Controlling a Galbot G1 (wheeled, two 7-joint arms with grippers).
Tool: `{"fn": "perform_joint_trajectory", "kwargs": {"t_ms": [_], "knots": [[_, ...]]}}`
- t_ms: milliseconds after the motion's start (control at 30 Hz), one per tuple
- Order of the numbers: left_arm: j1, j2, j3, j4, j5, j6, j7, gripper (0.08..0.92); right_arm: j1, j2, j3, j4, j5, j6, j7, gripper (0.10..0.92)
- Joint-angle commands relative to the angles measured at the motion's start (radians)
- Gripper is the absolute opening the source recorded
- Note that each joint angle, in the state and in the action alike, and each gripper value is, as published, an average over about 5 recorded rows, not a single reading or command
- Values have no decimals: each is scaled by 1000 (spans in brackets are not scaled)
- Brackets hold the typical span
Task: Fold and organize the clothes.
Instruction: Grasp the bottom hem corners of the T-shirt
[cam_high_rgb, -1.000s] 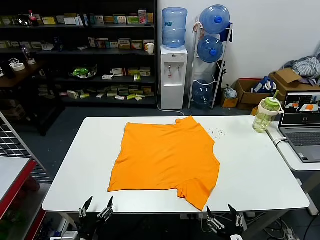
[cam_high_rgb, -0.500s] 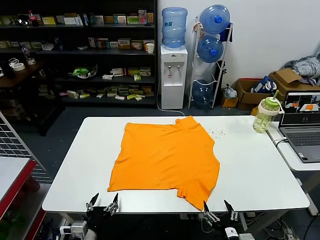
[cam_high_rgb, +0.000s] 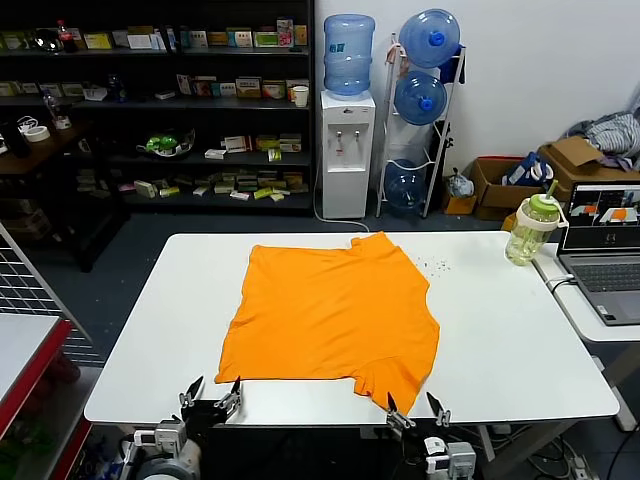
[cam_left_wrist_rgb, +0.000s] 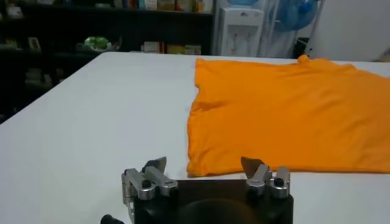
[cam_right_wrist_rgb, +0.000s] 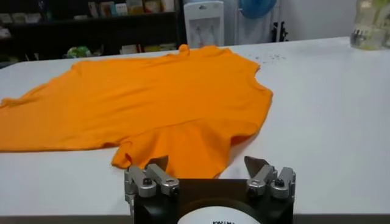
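The clothes are one bright orange T-shirt (cam_high_rgb: 335, 315) lying flat in the middle of the white table (cam_high_rgb: 520, 340), no lettering showing. My left gripper (cam_high_rgb: 212, 395) is at the table's front edge, just short of the shirt's near left corner, open with nothing between its fingers. In the left wrist view that gripper (cam_left_wrist_rgb: 204, 164) faces the shirt's corner (cam_left_wrist_rgb: 201, 167). My right gripper (cam_high_rgb: 412, 410) is open at the front edge below the shirt's near right sleeve. In the right wrist view the gripper (cam_right_wrist_rgb: 207, 162) stands just before the sleeve hem (cam_right_wrist_rgb: 177, 155).
A green-capped bottle (cam_high_rgb: 530, 230) stands at the table's far right corner, beside a laptop (cam_high_rgb: 605, 255) on a side desk. Shelves, a water dispenser (cam_high_rgb: 346, 150) and boxes stand well behind the table. A wire rack (cam_high_rgb: 25, 290) is at my left.
Both grippers have lowered and come forward to the table's front edge, nearer the shirt's near corners. The right one has also shifted left. The shirt has not moved.
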Motion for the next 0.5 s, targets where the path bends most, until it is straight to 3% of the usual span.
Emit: {"fn": "perform_joint_trajectory", "kwargs": {"t_ms": [33,500], "knots": [[-33,2,13,20,-12,19,-7,750,28,10,-19,-24,-13,-15,10,705],[-56,-5,34,37,-13,21,-16,352,8,3,-16,-12,-1,-13,16,316]]}}
